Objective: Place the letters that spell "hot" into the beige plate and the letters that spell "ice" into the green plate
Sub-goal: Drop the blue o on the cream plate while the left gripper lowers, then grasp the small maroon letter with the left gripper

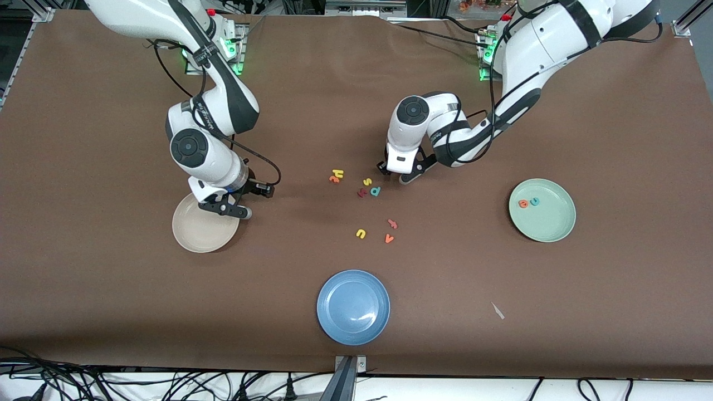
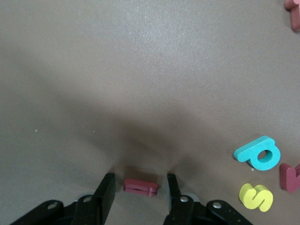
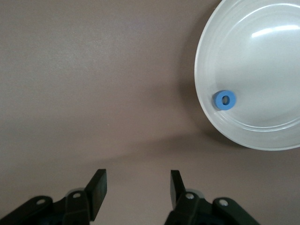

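Note:
My left gripper [image 1: 396, 174] is down at the table with its fingers open on either side of the dark maroon i [image 2: 140, 187]; a small gap shows on each side of the letter. The green plate [image 1: 557, 225] holds the orange e [image 1: 523, 204] and teal c [image 1: 535, 201]. The right gripper [image 1: 225, 209] hangs open and empty over the beige plate's [image 1: 198, 231] edge. In the right wrist view the blue o [image 3: 225, 100] lies in that plate [image 3: 262, 61]. The yellow h [image 1: 337, 174] lies on the table with an orange letter [image 1: 334, 179] against it.
A teal p [image 2: 259, 153], yellow s [image 2: 256, 197] and dark red letter [image 2: 289, 177] lie close beside the left gripper. A yellow u [image 1: 361, 234], orange v [image 1: 389, 238] and reddish letter [image 1: 392, 224] lie nearer the camera. Nearest the camera is a blue plate [image 1: 353, 328].

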